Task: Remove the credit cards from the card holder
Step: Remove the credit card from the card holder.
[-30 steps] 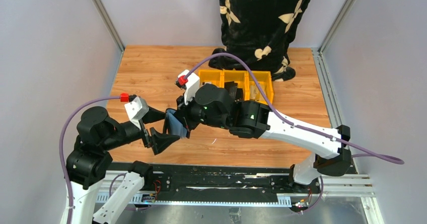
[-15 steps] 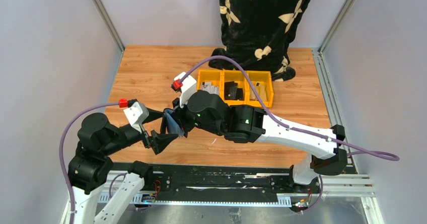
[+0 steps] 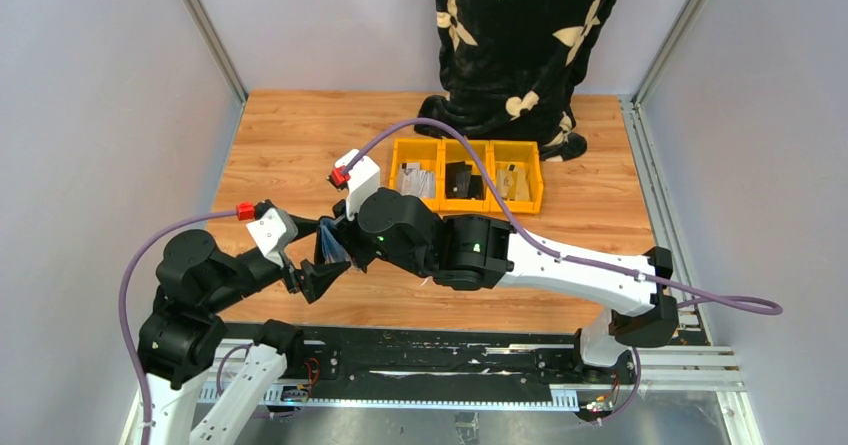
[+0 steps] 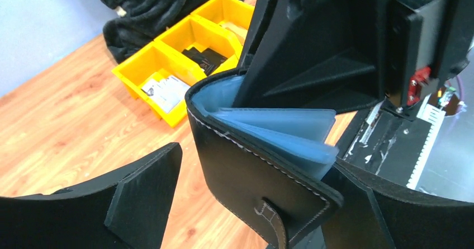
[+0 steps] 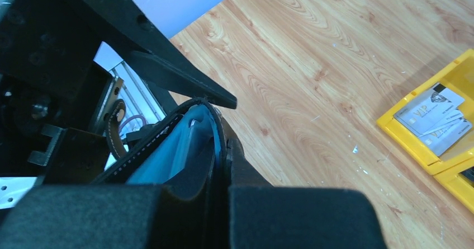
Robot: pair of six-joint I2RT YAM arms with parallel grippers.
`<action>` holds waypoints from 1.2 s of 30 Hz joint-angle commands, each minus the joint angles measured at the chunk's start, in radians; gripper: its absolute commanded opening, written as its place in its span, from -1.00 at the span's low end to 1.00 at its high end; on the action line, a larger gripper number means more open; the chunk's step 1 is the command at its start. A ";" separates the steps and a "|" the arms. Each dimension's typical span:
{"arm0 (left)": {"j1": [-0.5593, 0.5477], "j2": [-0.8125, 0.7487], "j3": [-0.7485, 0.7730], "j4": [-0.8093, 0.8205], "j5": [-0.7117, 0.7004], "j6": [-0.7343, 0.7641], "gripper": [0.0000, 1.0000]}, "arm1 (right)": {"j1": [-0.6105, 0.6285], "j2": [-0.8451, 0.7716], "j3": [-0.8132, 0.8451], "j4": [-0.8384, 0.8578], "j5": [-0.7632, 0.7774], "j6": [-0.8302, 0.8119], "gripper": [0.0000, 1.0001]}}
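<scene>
Wallet (image 4: 251, 187) is held open above the surface (image 3: 290, 145), blue sleeves (image 4: 279, 131) exposed. One cover is pinched by the right gripper (image 5: 221, 196). The left gripper (image 4: 257, 198) is spread around the wallet, one finger standing apart from it. Cards (image 5: 433, 117) are noted in a yellow bin (image 4: 142, 64).

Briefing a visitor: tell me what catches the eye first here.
An open black card holder, blue sleeves fanned, hangs between the left tool and the right tool, which clamps one cover, over the near left of the table. Three yellow bins stand farther back, pale cards in the leftmost.
</scene>
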 commanded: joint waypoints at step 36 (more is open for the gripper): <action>0.000 0.005 0.150 -0.168 0.249 0.172 0.91 | -0.116 -0.298 -0.350 0.294 -0.560 -0.093 -1.00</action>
